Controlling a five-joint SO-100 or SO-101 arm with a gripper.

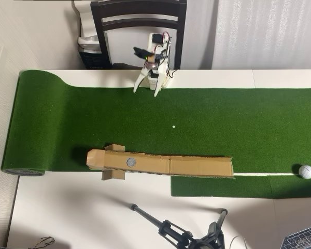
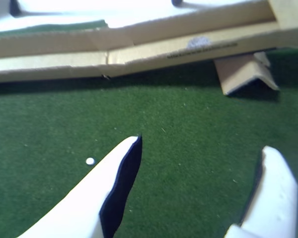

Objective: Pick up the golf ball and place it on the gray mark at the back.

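We see the white worktop (image 1: pixel 67 218) carrying a long green turf mat (image 1: pixel 223 119), rolled up at its left end in the overhead view. Along the mat's near edge lies a brown cardboard strip (image 1: pixel 197 166), and the gray mark (image 1: pixel 131 162) sits toward that strip's left end. The arm (image 1: pixel 153 62) stands at the mat's far edge, and its hand (image 2: pixel 201 148) hangs spread wide and empty over bare turf in the wrist view, with a tiny white dot (image 2: pixel 90 160) just beside one finger. The golf ball (image 1: pixel 306 171) rests at the mat's near right corner, well apart from both arm and mark. We judge it light, hard and slick, prone to roll, so we would close across its widest middle from above.
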